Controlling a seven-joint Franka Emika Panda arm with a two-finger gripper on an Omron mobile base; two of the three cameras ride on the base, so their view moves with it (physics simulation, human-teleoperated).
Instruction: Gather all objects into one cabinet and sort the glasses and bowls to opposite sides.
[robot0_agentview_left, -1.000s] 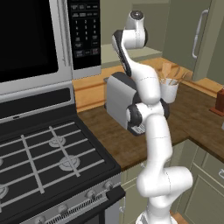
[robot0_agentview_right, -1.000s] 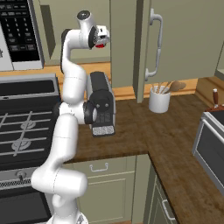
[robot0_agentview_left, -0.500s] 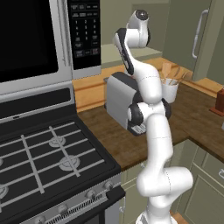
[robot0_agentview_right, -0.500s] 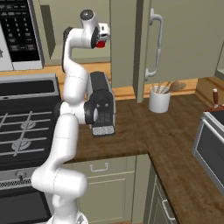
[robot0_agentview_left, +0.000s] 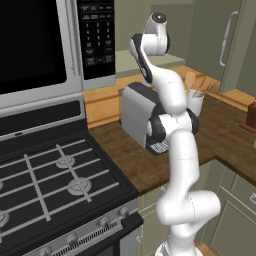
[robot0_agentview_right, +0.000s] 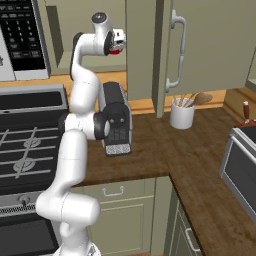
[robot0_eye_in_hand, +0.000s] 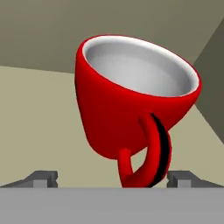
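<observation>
In the hand view a red cup (robot0_eye_in_hand: 131, 109) with a white inside sits close in front of the gripper (robot0_eye_in_hand: 113, 178), its handle (robot0_eye_in_hand: 148, 157) turned toward the camera and dropping between the 2 dark fingertips (robot0_eye_in_hand: 41, 178). The tips stand spread to either side of the handle with clear space between each tip and the cup, so the gripper is wide open and holds nothing. The cup looks tilted, though that may come from the roll of the hand. It rests on a pale beige shelf (robot0_eye_in_hand: 35, 131).

From the right base view the arm reaches up and the hand (robot0_agentview_right: 114, 42) is level with the shelf of the open cabinet (robot0_agentview_right: 115, 65), a red patch at its front probably being the cup. Beside it hangs a cabinet door (robot0_agentview_right: 210, 45) with a curved silver handle (robot0_agentview_right: 176, 52). On the wooden counter (robot0_agentview_right: 165, 150) below stand a coffee machine (robot0_agentview_right: 117, 120) and a white utensil crock (robot0_agentview_right: 182, 114). The stove (robot0_agentview_left: 50, 180) and microwave (robot0_agentview_left: 40, 45) lie to the left.
</observation>
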